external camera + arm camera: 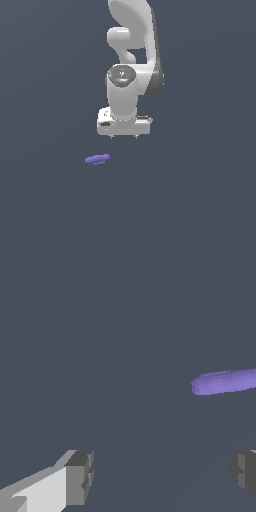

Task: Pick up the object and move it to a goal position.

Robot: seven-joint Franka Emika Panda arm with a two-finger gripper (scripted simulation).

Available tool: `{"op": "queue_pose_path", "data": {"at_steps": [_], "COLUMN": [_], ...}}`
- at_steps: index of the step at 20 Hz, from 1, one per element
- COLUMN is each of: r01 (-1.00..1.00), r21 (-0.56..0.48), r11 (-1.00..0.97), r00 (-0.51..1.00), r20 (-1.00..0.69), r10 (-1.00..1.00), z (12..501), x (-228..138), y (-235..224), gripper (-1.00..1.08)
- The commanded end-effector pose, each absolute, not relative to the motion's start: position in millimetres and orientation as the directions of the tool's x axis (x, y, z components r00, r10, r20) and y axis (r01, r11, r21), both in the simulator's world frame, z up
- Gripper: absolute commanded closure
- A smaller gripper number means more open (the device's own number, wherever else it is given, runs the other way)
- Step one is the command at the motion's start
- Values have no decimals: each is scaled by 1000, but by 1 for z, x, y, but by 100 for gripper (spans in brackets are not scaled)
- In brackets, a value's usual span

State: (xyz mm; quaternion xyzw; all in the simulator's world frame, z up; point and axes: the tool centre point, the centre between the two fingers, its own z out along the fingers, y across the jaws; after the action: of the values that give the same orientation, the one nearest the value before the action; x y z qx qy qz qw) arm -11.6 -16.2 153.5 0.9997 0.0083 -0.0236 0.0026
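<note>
- Purple object (97,159) (225,381) lies flat on the grey floor (190,200).
- White gripper (123,136) (162,476) hovers above, fingers (79,477) spread apart, holding nothing.

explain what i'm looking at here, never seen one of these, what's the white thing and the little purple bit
These are two computer-rendered pictures of one simulated robot arm. In the exterior view, a camera off the arm shows the white arm reaching down, ending in its hand. On the plain dark grey surface lies a small, thin purple object, below the hand and toward the exterior view's left. It is apart from the hand, not touched.

The other picture comes from a camera on the arm's wrist, looking past the hand. The two grey blocks are its fingers, spread wide with nothing between them, so the hand is open and empty. The purple object shows there too, partly cut off at the picture's edge.

The job is to pick up that object and carry it to a goal spot; no marker for that spot shows.
</note>
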Motion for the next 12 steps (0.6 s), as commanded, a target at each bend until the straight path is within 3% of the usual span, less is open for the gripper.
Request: {"op": "queue_pose_path", "data": {"at_steps": [1,12], "r01": [17,87], "r21": [5,7], "r11": [-1000,-996], "r00": [999,996], "r20": [-47,-16], "r10": [16,87], "z": [154,174], "x": [-12,-2], "y": [-16,0], "gripper": [-92,-92]}}
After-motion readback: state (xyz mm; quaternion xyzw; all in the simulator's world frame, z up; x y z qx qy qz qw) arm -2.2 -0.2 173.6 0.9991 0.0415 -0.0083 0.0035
